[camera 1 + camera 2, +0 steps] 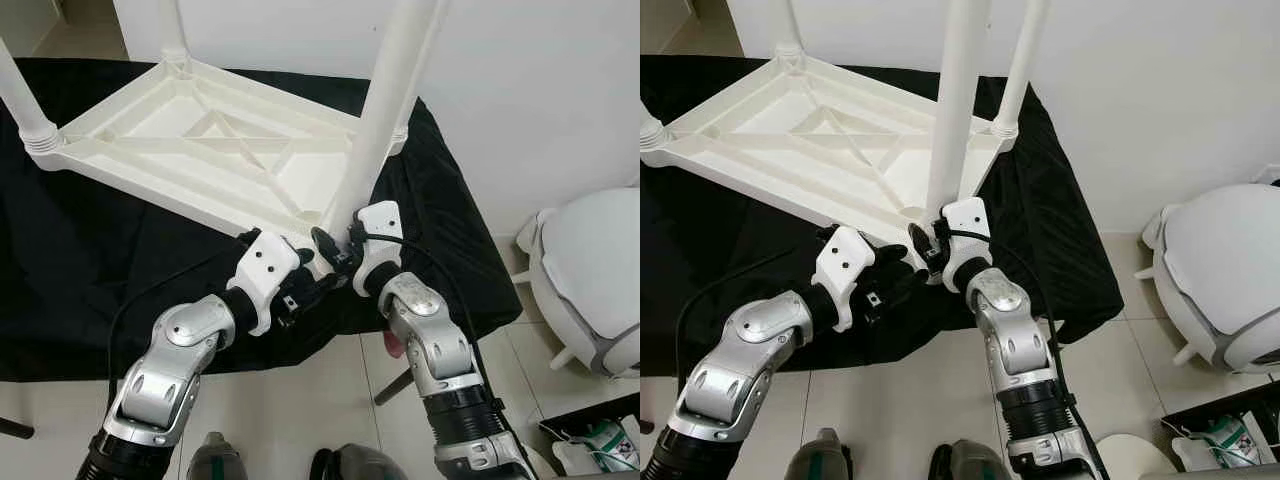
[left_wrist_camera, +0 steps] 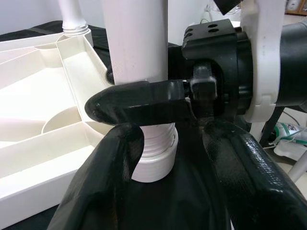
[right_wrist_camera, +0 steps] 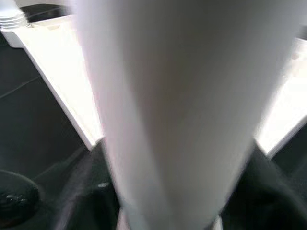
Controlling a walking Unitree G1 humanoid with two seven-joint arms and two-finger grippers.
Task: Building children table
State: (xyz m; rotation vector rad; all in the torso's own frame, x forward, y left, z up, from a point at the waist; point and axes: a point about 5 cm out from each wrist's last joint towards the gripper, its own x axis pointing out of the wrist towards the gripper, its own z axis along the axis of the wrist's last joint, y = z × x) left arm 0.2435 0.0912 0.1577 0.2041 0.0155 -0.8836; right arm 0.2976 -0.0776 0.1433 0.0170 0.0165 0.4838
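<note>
A white plastic tabletop (image 1: pixel 190 150) lies upside down on a worktop under a black cloth (image 1: pixel 80 260), ribs facing up. White legs stand at its corners, one at 9 o'clock (image 1: pixel 22 105), one at 12 o'clock (image 1: pixel 172 35), one at 2 o'clock behind the near one. The near leg (image 1: pixel 385 100) rises from the corner socket at 5 o'clock of the tabletop, its threaded collar (image 2: pixel 156 153) sitting in the socket. The right gripper (image 1: pixel 345 250) has its jaws clamped on this leg just above the collar; one black finger (image 2: pixel 139 103) crosses the leg. The left gripper (image 1: pixel 310 288) sits just beside it at 8 o'clock, jaws apart, its fingers (image 2: pixel 103 191) near the socket, holding nothing. A white rounded object (image 1: pixel 590 285) stands on the tiled floor (image 1: pixel 300 400) at 3 o'clock.
</note>
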